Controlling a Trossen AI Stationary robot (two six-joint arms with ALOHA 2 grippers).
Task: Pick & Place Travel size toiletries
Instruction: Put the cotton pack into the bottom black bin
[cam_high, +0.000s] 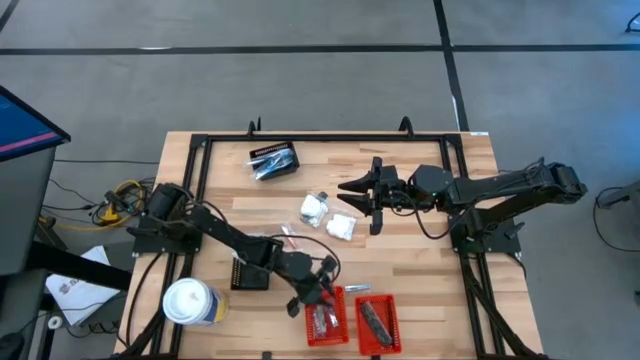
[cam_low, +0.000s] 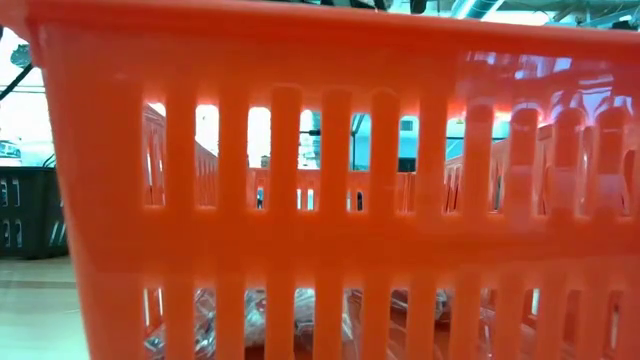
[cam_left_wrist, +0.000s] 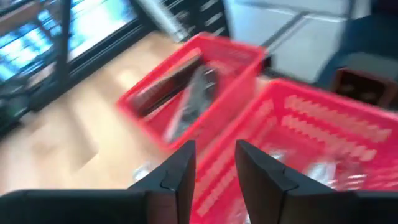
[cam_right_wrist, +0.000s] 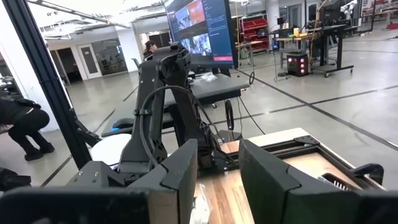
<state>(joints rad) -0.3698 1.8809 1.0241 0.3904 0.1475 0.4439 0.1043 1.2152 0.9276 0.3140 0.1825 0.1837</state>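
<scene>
Jaws of the left gripper (cam_high: 322, 290) stand slightly apart with nothing between them, poised over the far rim of the left red basket (cam_high: 326, 316); in the left wrist view the two dark fingers (cam_left_wrist: 180, 177) show a narrow empty gap, with red slotted walls right beyond them. Jaws of the right gripper (cam_high: 352, 196) are also parted a little and hold nothing, hanging above the middle of the counter (cam_high: 420, 290) just beside the white packets.

Two white clear-wrapped packets (cam_high: 327, 218) lie close together near the counter's centre. One thin pinkish tube (cam_high: 290, 237) lies just left of them, by the left arm's forearm. One small silvery item (cam_high: 356, 288) rests on the wood just behind the two red baskets.

Four baskets are in sight. Two red ones sit side by side at the near edge: the left holds silvery and clear-wrapped toiletries (cam_low: 250, 320), seen through its slots in the low view; their number cannot be told. The right red basket (cam_high: 378, 322) holds slim dark grey sticks (cam_left_wrist: 193, 99), at least two. One black basket (cam_high: 274, 160) at the far side carries a few silvery tubes. Another black basket (cam_high: 250, 275) sits under the left arm; its contents are hidden.

One large white lidded cup (cam_high: 190, 302) stands at the near left corner.
</scene>
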